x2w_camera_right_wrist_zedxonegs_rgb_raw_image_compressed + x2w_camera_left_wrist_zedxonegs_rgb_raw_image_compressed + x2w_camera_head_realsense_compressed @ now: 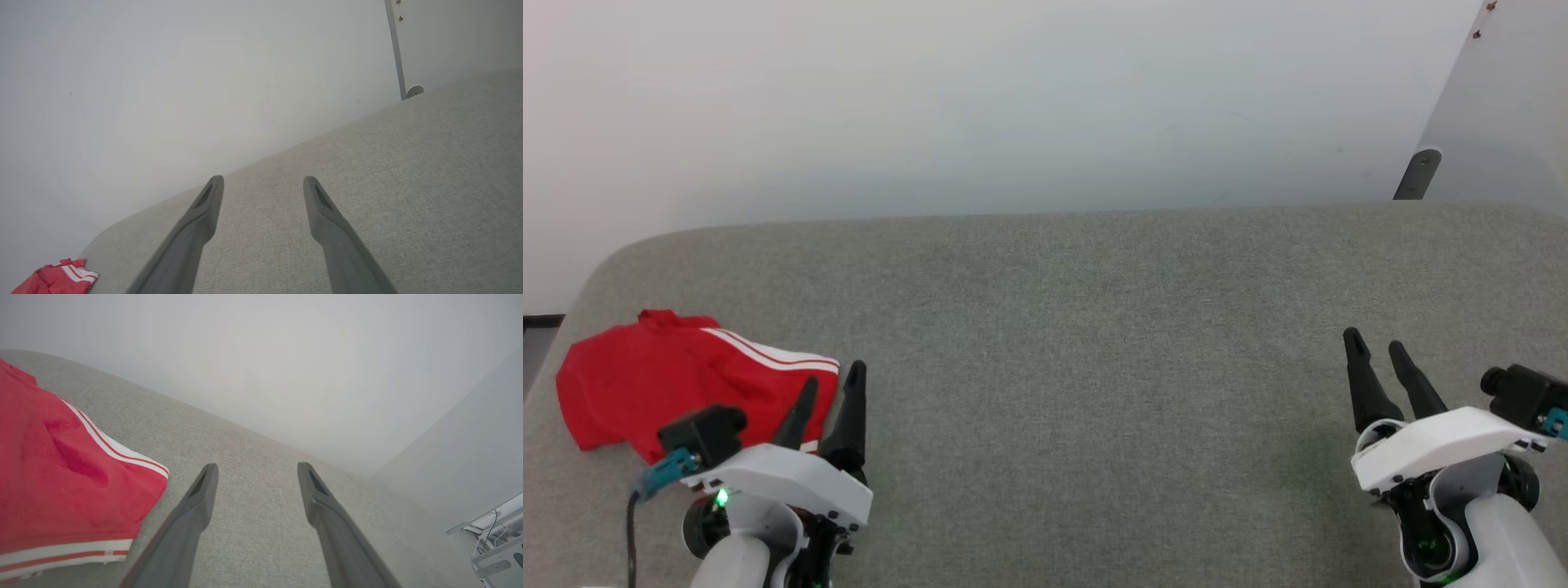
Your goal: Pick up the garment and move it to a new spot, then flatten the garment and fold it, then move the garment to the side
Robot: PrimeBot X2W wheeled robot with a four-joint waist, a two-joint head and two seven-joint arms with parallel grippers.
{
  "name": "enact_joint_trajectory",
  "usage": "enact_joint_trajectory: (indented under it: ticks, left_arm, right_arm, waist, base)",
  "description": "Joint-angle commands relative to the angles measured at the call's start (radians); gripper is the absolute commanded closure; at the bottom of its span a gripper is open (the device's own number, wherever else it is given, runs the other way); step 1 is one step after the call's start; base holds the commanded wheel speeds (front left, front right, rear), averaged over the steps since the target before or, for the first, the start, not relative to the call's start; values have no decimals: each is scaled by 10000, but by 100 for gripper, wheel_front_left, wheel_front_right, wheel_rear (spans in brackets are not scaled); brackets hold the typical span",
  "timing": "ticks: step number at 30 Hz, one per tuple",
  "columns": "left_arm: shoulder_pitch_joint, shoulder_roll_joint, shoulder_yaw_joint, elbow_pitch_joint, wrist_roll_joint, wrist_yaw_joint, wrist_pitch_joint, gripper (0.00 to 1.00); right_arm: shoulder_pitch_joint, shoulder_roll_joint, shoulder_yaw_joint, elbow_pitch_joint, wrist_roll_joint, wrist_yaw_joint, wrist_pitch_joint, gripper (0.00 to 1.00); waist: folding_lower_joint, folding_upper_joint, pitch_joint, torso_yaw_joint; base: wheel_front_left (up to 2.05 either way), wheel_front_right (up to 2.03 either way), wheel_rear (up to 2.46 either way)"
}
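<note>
Garment [678, 376] lies at left end of counter [1094, 327]; L claw [832, 375] just beside it, R claw [1374, 340] well apart, both released.

A desk [1094, 367] covered in grey-green woven fabric spans the head view from side to side, and its far left corner is rounded. Behind it rises a plain white wall [1013, 98], bare but for a few faint specks. At the far right a pale grey panel [1503, 106] runs slantwise down to the desk's back edge. It has a dark curved bracket [1417, 174] at its foot and two small screws [1476, 34] near its top. A dark strip [539, 321] shows at the left edge beside the rounded corner. In the left wrist view a white rack [496, 553] with thin cables [477, 549] stands beyond the desk's end.
</note>
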State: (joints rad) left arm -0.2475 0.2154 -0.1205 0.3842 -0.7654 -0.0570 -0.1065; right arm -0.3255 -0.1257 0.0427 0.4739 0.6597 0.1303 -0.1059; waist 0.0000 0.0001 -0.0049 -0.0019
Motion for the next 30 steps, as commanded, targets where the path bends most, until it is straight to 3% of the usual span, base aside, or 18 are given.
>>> enact_joint_trajectory:
  ticks: [1, 30]
  left_arm:
    - [-303, 107, -62, -35, 351, -15, -95, 0]
    - [-712, 249, -214, 740, 2633, -234, -845, 0]
  right_arm:
    - [-405, -102, 51, -30, -376, 3, -103, 0]
    - [-987, -245, 152, 799, -3111, 5, -840, 0]
  waist:
    - [0, -1, -4, -2]
    - [0, -1, -65, -18]
  base:
    - [0, 0, 0]
    - [0, 0, 0]
